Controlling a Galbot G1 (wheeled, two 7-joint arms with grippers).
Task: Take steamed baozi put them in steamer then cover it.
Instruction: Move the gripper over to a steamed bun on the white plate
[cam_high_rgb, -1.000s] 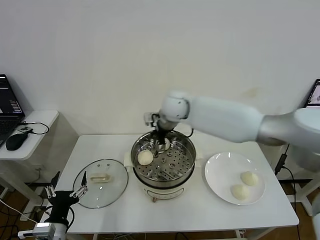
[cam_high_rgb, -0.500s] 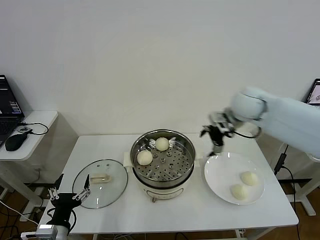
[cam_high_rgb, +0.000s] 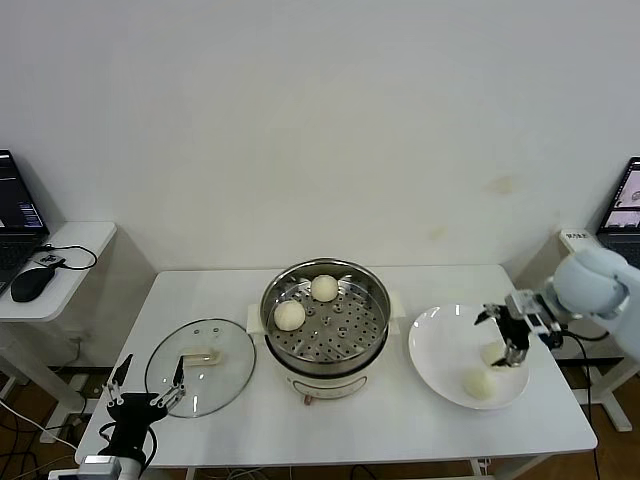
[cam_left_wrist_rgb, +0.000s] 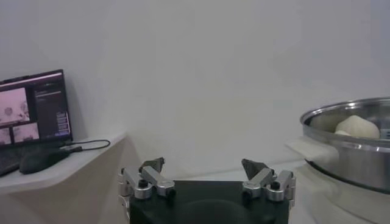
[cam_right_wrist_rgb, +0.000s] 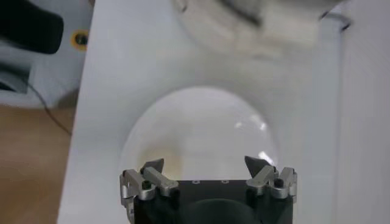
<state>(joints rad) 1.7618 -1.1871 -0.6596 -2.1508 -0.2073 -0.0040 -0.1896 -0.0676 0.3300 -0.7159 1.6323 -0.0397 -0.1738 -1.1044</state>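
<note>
Just beneath the right end effector, whose fingers are standing apart, two steamed baozi are lying on the white plate

A plain white wall rose behind a white rectangular table. To its left stood a lower white side table carrying an open laptop, a dark computer mouse and a cable. Wooden floor showed beneath. Another lit screen sat at the right edge.
</note>
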